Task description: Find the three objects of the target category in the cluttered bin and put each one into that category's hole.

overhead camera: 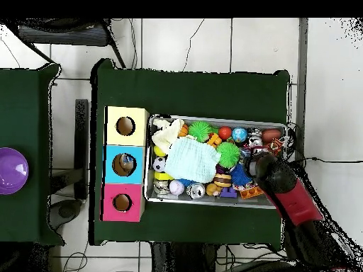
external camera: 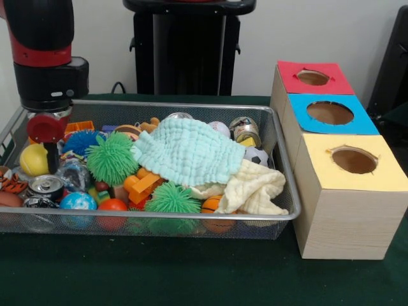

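Note:
A wire mesh bin (external camera: 280, 137) holds a heap of small toys, balls, cans and cloths. My gripper (external camera: 50, 160) reaches down into the bin's left end, between a yellow ball (external camera: 32, 159) and a blue spiky toy (external camera: 81, 141), just above a soda can (external camera: 46, 186). In the overhead view the arm covers the gripper (overhead camera: 259, 166) at the bin's right end. A wooden box stands beside the bin with a red hole (external camera: 312, 78), a blue hole (external camera: 329, 113) and a yellow hole (external camera: 354, 159). Nothing is visibly held.
A pale green cloth (external camera: 188, 150) and a cream cloth (external camera: 255, 188) cover the bin's middle and right. Two green spiky balls (external camera: 111, 158), a globe ball (external camera: 78, 202), a red ball (external camera: 112, 205) and a soccer ball (external camera: 256, 155) lie around them. A purple bowl (overhead camera: 10, 170) sits on a side table.

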`<state>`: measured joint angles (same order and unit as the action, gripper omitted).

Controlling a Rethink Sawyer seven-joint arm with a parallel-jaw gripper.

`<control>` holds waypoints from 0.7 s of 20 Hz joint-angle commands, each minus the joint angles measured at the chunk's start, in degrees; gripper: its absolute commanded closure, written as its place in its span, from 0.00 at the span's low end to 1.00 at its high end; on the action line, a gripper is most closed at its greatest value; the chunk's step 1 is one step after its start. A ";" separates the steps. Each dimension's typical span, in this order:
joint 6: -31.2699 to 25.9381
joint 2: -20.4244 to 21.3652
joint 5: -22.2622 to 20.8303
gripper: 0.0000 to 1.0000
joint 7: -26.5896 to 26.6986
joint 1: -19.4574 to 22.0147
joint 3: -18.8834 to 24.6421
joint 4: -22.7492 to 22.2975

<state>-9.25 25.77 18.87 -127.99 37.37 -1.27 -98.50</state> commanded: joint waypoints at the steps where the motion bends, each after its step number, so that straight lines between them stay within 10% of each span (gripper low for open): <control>1: 1.03 -1.15 -2.66 1.00 -4.73 1.65 8.22 -4.75; 14: 2.40 0.00 -4.13 1.00 -4.70 3.66 11.02 -6.14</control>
<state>-8.53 26.63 17.69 -127.99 41.79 3.76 -101.18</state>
